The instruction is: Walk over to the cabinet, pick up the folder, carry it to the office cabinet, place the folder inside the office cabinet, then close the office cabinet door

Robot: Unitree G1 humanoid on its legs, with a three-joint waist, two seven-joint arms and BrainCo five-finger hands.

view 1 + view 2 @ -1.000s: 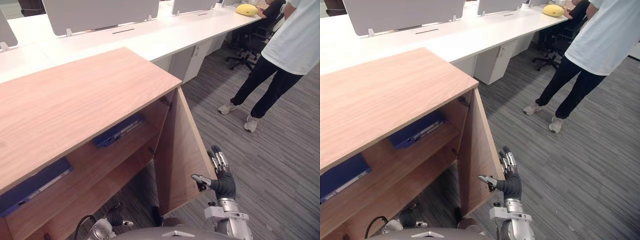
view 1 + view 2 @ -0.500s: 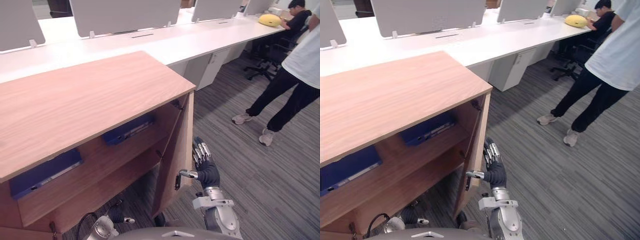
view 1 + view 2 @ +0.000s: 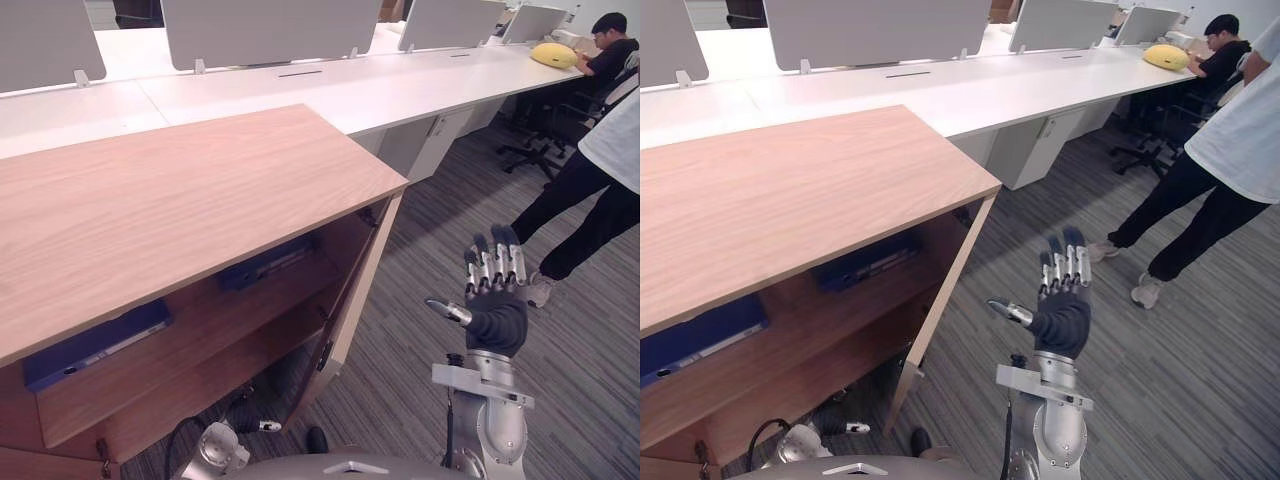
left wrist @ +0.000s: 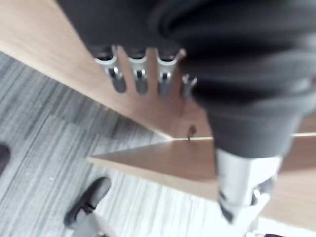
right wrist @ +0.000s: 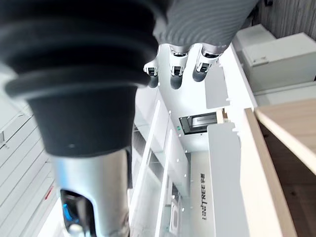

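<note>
Left eye view shows the right hand (image 3: 497, 318) spread open, clear of the ajar door (image 3: 362, 275), with the folder (image 3: 266, 263) inside the cabinet (image 3: 180, 190), so flat fingers near the door's free edge should push it flush.

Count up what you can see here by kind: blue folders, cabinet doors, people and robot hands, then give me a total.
Blue folders: 2
Cabinet doors: 2
People: 2
Robot hands: 2
Total: 8
</note>
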